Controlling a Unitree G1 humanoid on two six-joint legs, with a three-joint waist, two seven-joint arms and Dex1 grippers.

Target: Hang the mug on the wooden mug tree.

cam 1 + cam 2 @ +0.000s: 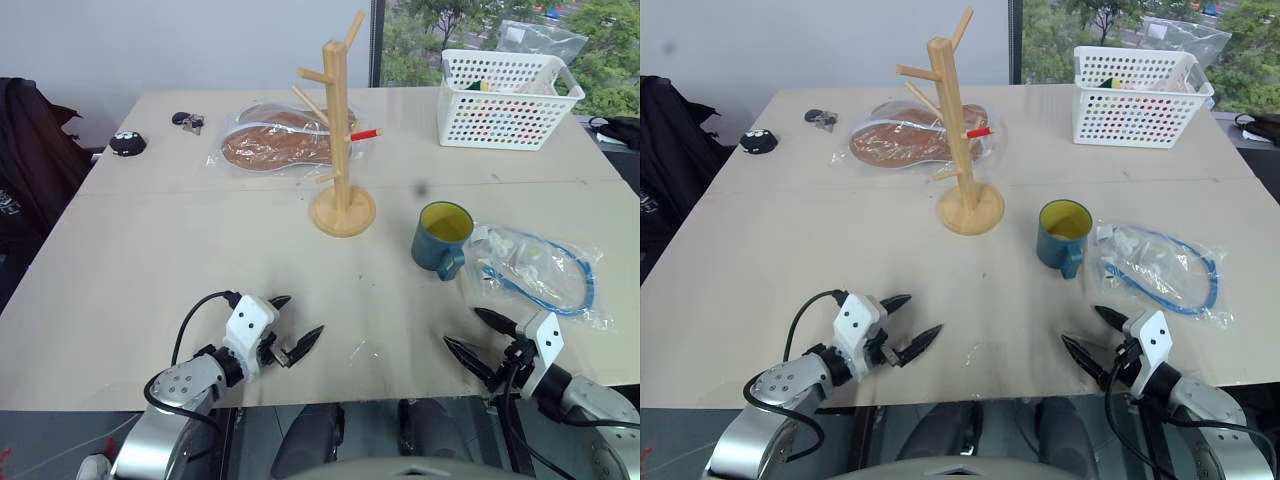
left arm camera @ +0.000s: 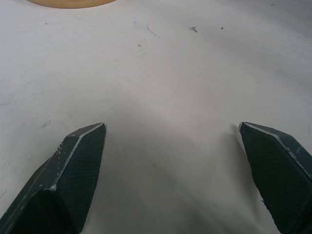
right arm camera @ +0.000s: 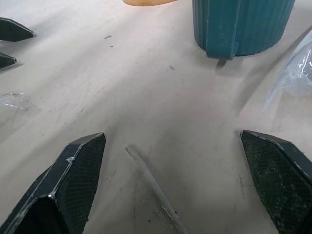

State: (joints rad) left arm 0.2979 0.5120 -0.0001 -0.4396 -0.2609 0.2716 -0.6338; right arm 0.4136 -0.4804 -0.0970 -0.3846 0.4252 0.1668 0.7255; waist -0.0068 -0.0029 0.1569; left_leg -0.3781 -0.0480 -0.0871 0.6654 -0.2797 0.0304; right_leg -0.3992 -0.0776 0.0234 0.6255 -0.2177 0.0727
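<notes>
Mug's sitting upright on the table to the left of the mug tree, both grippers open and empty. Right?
Not quite: the mug stands to the right of the wooden mug tree, as the left eye view shows. It is upright, and the left gripper and right gripper are open and empty.

no readable text, labels or signs
</notes>
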